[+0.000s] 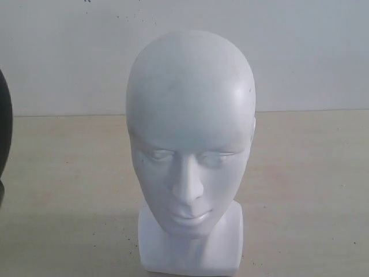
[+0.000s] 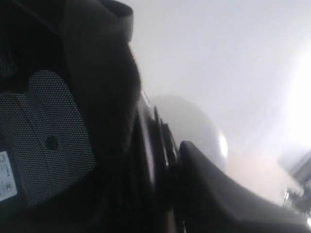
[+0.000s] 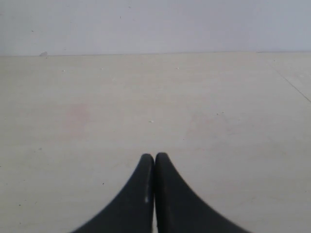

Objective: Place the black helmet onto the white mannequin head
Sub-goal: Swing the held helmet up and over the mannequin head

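**A:** While the black helmet [image 1: 4,133] hangs at the far left, the exterior view catches only a dark sliver of it, well apart from the head. What has hold of it?

**B:** The left gripper [image 2: 167,150], by my reading. In its wrist view one dark finger [image 2: 218,194] lies against the outside of the shell and the rim runs in between the jaws. The other finger is lost in the padded lining [image 2: 48,136], near the small white label [image 2: 6,177]. So I judge it clamped on the rim.

**A:** And in the middle?

**B:** The white mannequin head [image 1: 190,144] stands upright on its blocky base on the table [image 1: 311,190], facing the camera, its crown bare. The helmet is not on it yet.

**A:** Further right?

**B:** The right gripper [image 3: 154,158] has its tips pressed together on nothing, over bare tabletop. It is not steadying the head.

**A:** Then what could go wrong?

**B:** A one-sided pinch on a big shell may let it swing or slip as it travels across. If the opening arrives tilted, the rim could catch the brow or temple. With nothing bracing that narrow base, a sideways push could tip the head over. The helmet could also come to rest crooked on the crown instead of seating fully.
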Controlling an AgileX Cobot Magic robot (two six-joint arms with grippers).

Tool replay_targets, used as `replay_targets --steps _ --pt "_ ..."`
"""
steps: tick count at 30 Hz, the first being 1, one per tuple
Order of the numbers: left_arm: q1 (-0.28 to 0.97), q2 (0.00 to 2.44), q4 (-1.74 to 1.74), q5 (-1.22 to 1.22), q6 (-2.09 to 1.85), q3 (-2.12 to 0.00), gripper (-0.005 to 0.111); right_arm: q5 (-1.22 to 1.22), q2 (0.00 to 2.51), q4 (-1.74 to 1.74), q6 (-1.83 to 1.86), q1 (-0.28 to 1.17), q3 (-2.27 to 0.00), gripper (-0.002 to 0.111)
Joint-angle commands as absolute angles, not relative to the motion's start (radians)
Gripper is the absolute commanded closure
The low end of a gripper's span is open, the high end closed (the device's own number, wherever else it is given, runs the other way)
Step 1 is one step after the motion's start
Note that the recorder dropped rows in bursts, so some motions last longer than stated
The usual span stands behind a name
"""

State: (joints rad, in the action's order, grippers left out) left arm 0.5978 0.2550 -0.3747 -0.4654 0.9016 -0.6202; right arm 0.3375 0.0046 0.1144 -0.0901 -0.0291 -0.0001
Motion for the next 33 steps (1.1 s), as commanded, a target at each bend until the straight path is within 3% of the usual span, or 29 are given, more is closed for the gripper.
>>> replay_targets --steps 1,5,13,33 --pt "0.602 0.236 -0.750 -0.162 1.352 -0.626 0.102 0.335 0.000 0.116 -0.091 -0.026 0.000 0.109" --pt "0.602 0.238 -1.082 -0.041 1.750 -0.617 0.102 0.335 0.000 0.116 -0.091 -0.026 0.000 0.109" --pt "0.602 0.234 -1.294 0.031 2.102 -0.617 0.102 0.335 0.000 0.116 -0.091 -0.026 0.000 0.109" --pt "0.602 0.214 -1.237 0.139 2.076 -0.679 0.102 0.335 0.000 0.116 -0.091 -0.026 0.000 0.109"
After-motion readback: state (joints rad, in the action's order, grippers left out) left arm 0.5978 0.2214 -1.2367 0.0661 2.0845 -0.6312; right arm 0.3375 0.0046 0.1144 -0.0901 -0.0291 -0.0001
